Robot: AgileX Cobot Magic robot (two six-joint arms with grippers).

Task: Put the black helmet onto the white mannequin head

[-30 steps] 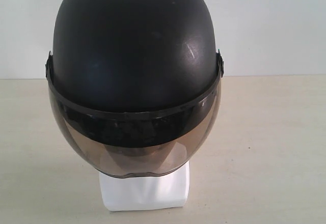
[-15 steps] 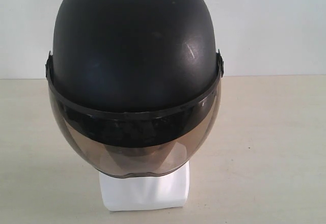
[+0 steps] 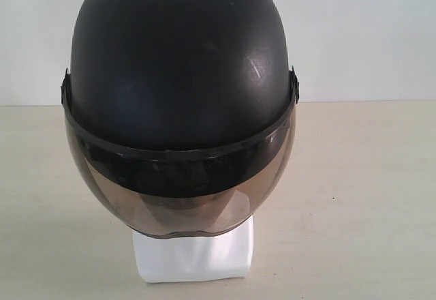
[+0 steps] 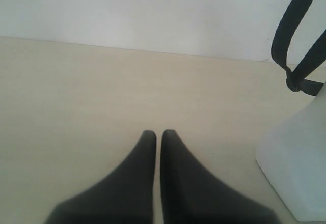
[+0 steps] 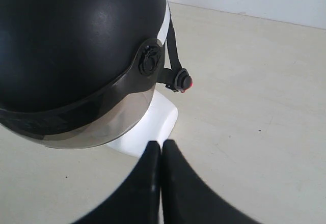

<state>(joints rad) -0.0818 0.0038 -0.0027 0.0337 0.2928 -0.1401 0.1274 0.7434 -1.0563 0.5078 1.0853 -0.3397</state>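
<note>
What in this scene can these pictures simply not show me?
1. Face of the white mannequin head: exterior view, hidden behind the black helmet and its tinted visor; only the base shows.
2. Helmet's crown: exterior view, cut off by the top edge.
3. The chin strap: left wrist view, runs out of the picture; fastened or not, cannot tell.
4. Much of the helmet: right wrist view, beyond the picture's edges.
</note>
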